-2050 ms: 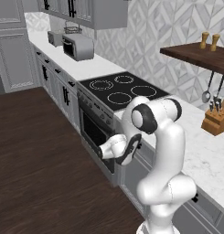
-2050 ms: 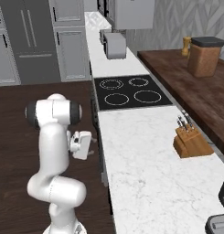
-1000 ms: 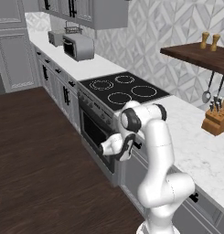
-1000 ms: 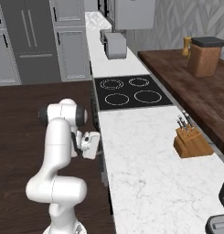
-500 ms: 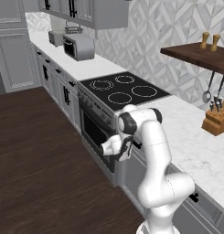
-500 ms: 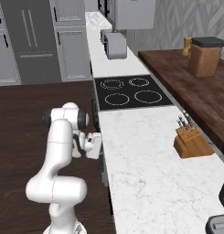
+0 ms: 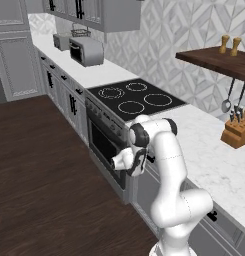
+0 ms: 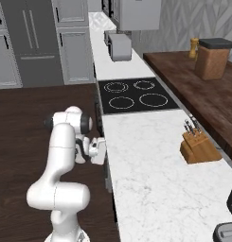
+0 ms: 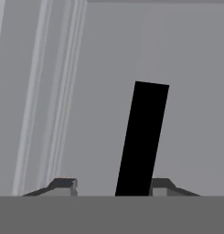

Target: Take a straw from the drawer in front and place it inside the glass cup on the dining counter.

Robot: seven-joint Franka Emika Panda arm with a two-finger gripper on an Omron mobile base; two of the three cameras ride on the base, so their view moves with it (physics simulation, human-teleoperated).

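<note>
Fingers flank the black handle on the drawer.

Home kitchen: black cooktop, marble worktop, toaster, knife block.

The drawer front's black handle stands between the hand's fingertips.

A long white marble worktop runs over grey cabinets along the wall. A black cooktop with four rings is set into it. Past the cooktop stands a grey toaster; on the near side a wooden knife block sits well apart from the cooktop.
</note>
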